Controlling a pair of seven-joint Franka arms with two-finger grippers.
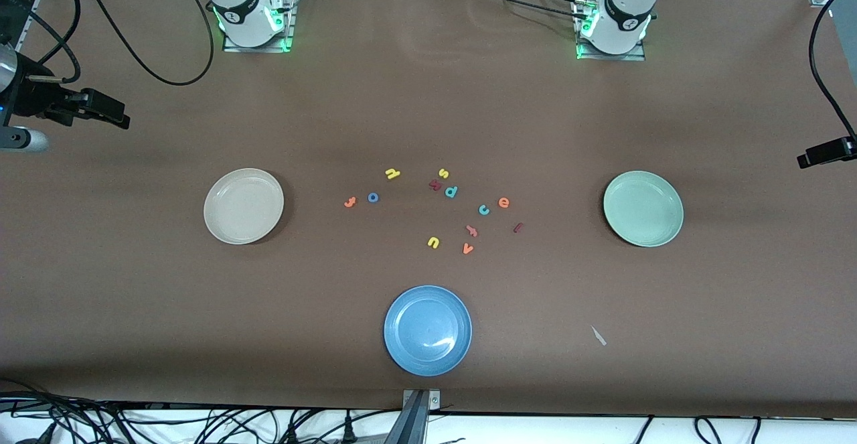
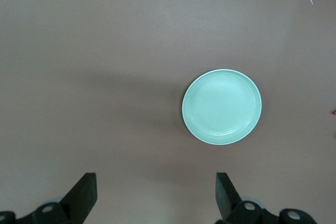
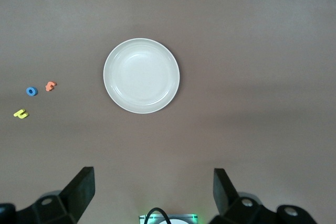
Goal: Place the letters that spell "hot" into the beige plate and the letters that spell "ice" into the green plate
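The beige plate [image 1: 244, 205] lies toward the right arm's end and the green plate [image 1: 643, 208] toward the left arm's end, both with nothing in them. Between them lie the yellow h [image 1: 392, 173], blue o [image 1: 373, 197] and orange t [image 1: 349, 201], and closer to the green plate the teal c [image 1: 484, 209], orange e [image 1: 503, 203] and dark red i [image 1: 517, 228]. My right gripper [image 3: 152, 190] hangs open high above the table by the beige plate [image 3: 142, 75]. My left gripper [image 2: 156, 192] hangs open high by the green plate [image 2: 222, 106].
A blue plate [image 1: 428, 330] lies nearest the front camera. Other letters sit among the task's ones: yellow s [image 1: 443, 173], dark red letter [image 1: 435, 185], teal d [image 1: 451, 191], yellow u [image 1: 433, 242], orange v [image 1: 467, 249], another orange letter [image 1: 472, 231]. A white scrap [image 1: 598, 335] lies beside the blue plate.
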